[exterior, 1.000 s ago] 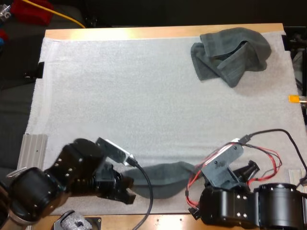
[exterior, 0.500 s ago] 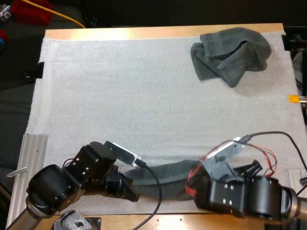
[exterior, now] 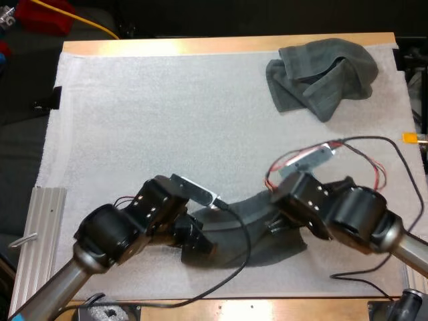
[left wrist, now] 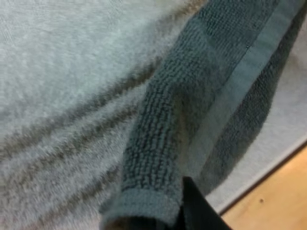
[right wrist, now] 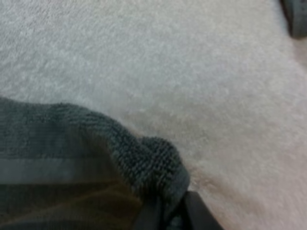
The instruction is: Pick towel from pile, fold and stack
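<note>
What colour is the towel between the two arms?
Dark grey-green; the towel shows best in left wrist view.

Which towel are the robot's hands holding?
The near towel, pinched between left gripper and right gripper at the mat's near edge. The crumpled towel lies alone, untouched, at the far right corner.

Towels, dark grey-green: 2 — one crumpled towel (exterior: 321, 77) at the far right corner, one stretched towel (exterior: 254, 207) near the front edge. White mat (exterior: 134, 134): 1. Table (exterior: 200, 45): 1. Grippers: 2 — left gripper (exterior: 200, 242), right gripper (exterior: 275, 224).
</note>
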Available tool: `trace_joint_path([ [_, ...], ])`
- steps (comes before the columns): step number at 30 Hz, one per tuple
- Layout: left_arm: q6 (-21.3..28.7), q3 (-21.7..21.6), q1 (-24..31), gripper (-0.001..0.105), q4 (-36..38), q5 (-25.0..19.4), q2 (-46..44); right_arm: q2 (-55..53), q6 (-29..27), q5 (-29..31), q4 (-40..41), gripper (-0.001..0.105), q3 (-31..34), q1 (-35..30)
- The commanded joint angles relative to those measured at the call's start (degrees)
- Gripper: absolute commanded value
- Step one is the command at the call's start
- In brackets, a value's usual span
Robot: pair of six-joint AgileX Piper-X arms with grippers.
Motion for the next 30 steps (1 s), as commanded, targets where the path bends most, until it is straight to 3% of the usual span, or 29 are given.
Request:
trace_joint_path([
  [1,0.7,-0.2,-0.2,0.0,-1.3,-2.2,0.6,0.6,-1.9,-0.6,-1.4,0.001,-0.1,-0.7],
  [5,2.3,-0.2,-0.2,0.0,-2.2,-7.5,3.2,3.7,-2.4,-2.1,-3.7,0.001,-0.1,-2.7],
  [13,5.0,-0.2,0.7,0.0,-7.3,-9.2,8.2,8.7,-3.6,-4.3,-5.9,0.001,-0.1,-6.3],
  [19,7.5,-0.2,6.3,0.0,-10.1,-9.2,10.8,11.4,-3.6,-8.6,-7.6,0.001,-0.1,-10.4],
  [26,10.0,-0.2,14.3,0.0,-16.1,2.4,13.5,14.3,-2.5,-14.9,-11.3,0.001,-0.1,-14.6],
  [30,10.9,-0.2,16.8,0.0,-17.9,5.1,16.9,16.2,-1.2,-16.1,-12.9,0.001,-0.1,-15.9],
])
